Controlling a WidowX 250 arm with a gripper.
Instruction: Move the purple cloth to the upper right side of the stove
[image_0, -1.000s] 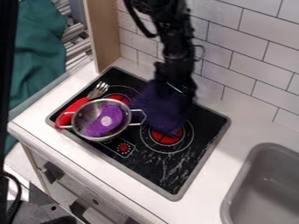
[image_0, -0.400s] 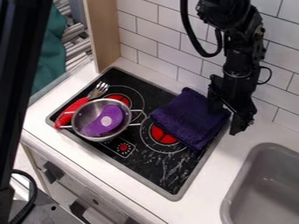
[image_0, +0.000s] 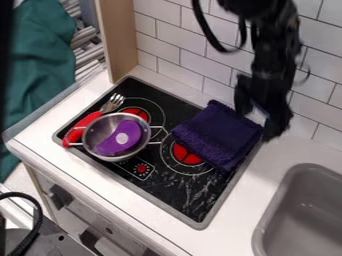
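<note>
The stove (image_0: 179, 196) is set in the counter (image_0: 230, 232), with the wall (image_0: 190, 62) behind and the sink (image_0: 304, 215) to the right; the cloth (image_0: 220, 131) lies on the stove's rear right part, reaching over the far portion of the right burner (image_0: 185, 154); the pot (image_0: 143, 142) sits to its left, in front of the left burner (image_0: 137, 113) and partly over it, with a toy (image_0: 119, 138) inside; the fork (image_0: 111, 104) lies along the pot's left side, tines toward the back; the gripper (image_0: 259, 120) hangs at the cloth's right side.
</note>
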